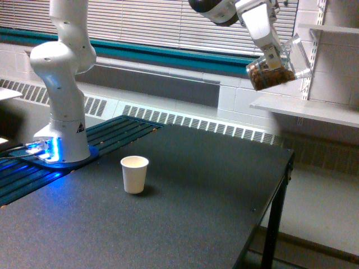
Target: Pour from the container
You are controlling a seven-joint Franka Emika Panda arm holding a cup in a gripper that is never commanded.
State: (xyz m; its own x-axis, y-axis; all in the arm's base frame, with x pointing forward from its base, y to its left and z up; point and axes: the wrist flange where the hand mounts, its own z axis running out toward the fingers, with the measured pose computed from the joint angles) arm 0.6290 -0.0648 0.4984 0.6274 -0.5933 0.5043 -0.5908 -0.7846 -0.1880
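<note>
High at the exterior view's upper right, my gripper is shut on the clear container. The container is tilted, its base down to the left, and brown material fills its lower part. It hangs in the air beyond the table's far right corner. A small white paper cup stands upright on the dark table, well below and to the left of the container. The cup's inside is not visible enough to tell its contents.
The arm's white base stands at the left on a blue-lit mount. White wall shelves sit just right of and below the container. A radiator grille runs along the wall behind the table. The table's right edge drops to the floor.
</note>
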